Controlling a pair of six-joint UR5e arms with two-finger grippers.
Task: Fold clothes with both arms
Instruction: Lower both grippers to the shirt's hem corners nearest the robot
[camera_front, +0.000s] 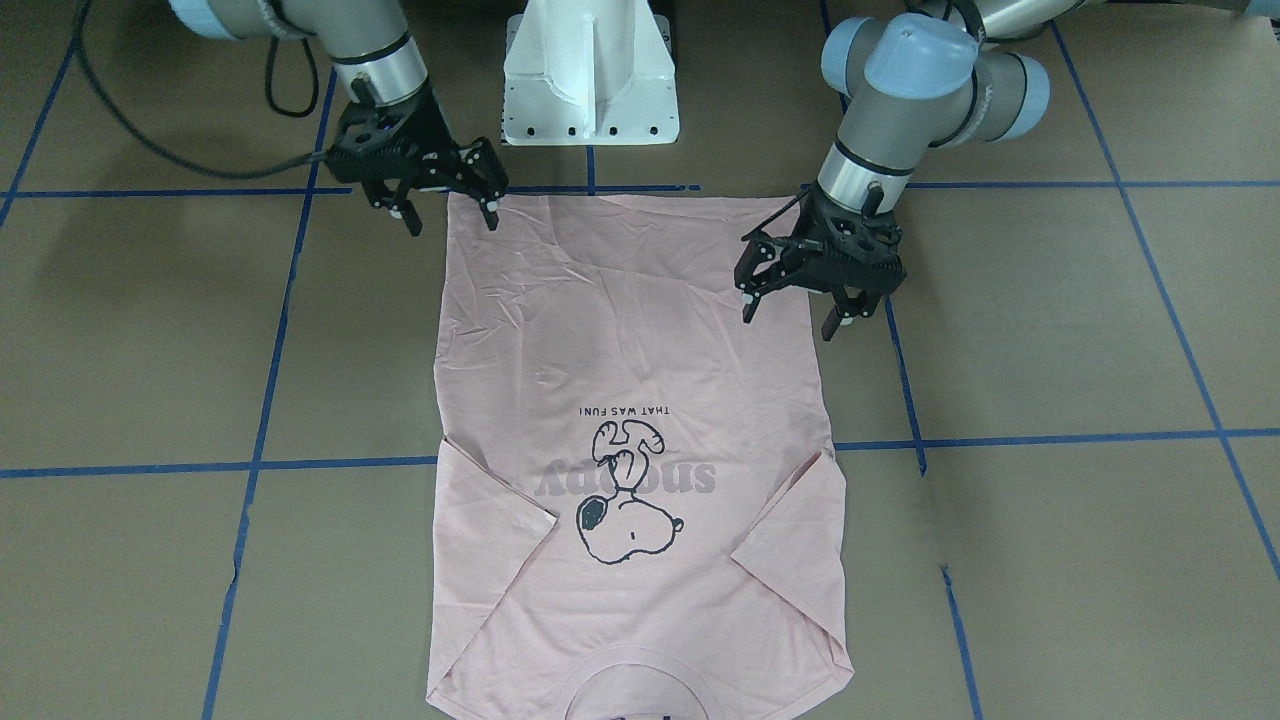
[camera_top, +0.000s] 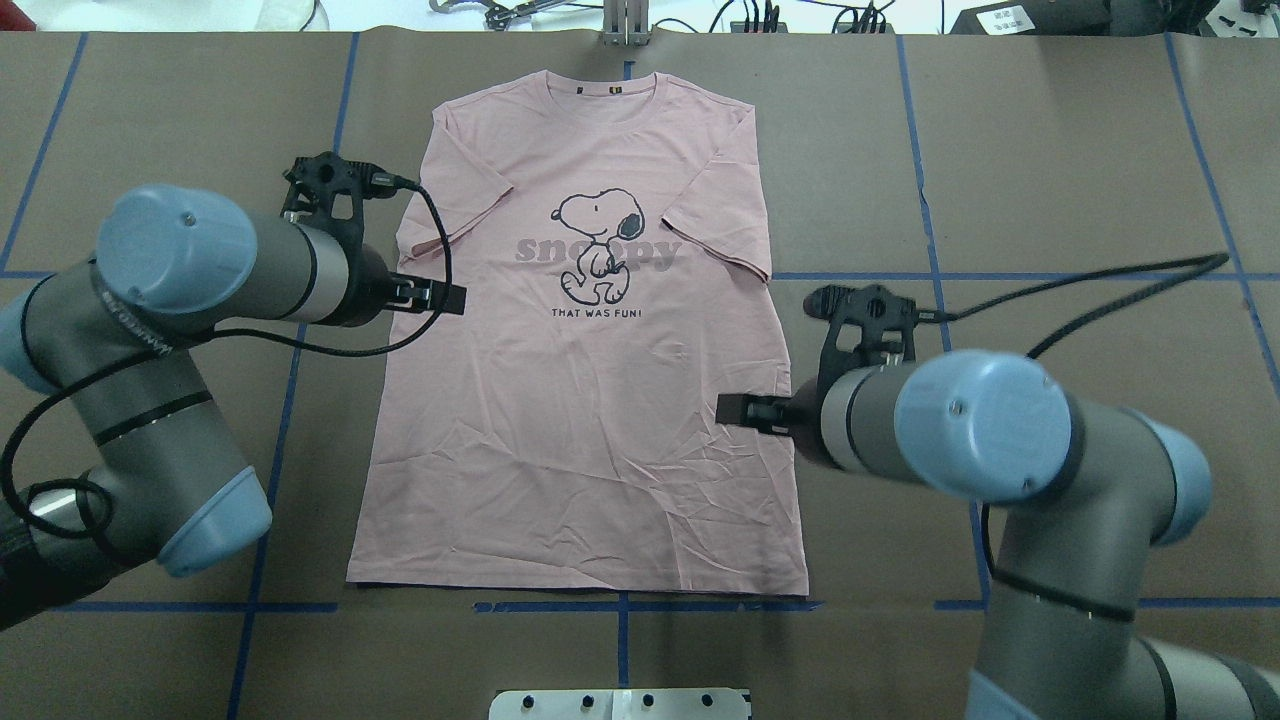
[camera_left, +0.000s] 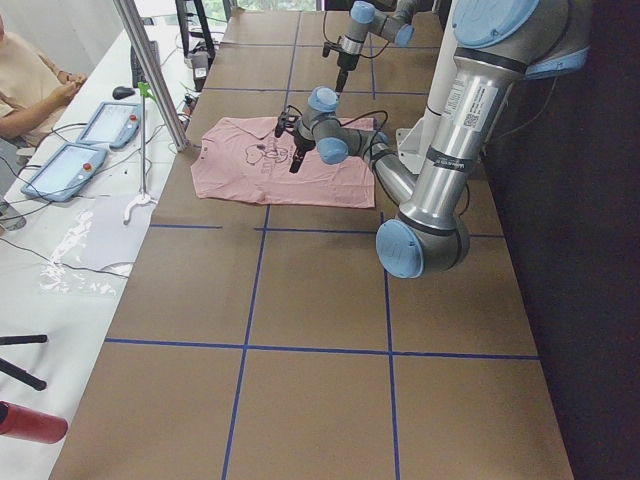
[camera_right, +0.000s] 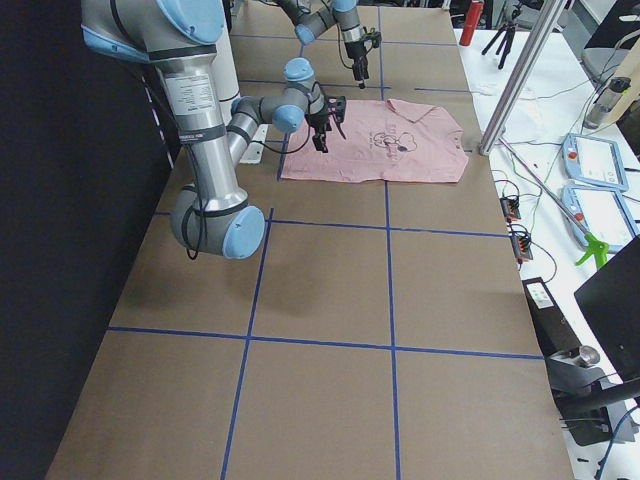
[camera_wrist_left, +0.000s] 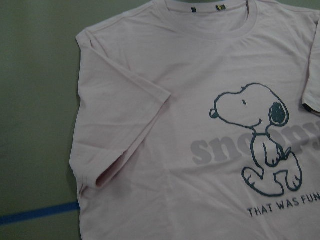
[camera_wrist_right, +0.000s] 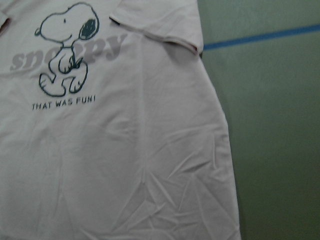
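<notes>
Seen from over my shoulders, the pink T-shirt (camera_top: 590, 430) lies flat and face up on the brown table (camera_top: 1050, 150). Its collar is at 12 o'clock and its hem at 6 o'clock, toward my white base (camera_front: 590, 70). Both short sleeves (camera_top: 455, 200) lie angled down against the body. The dog print (camera_top: 600, 245) sits in the upper half, with grey lettering across it. The lower half is creased.

My left gripper (camera_front: 790, 315) hangs over the shirt's 9 o'clock edge, just below the sleeve, jaws spread wide and holding nothing. My right gripper (camera_front: 451, 222) hangs over the 4 o'clock edge, nearer the hem, jaws likewise wide and empty. No fingertip touches the cloth.
</notes>
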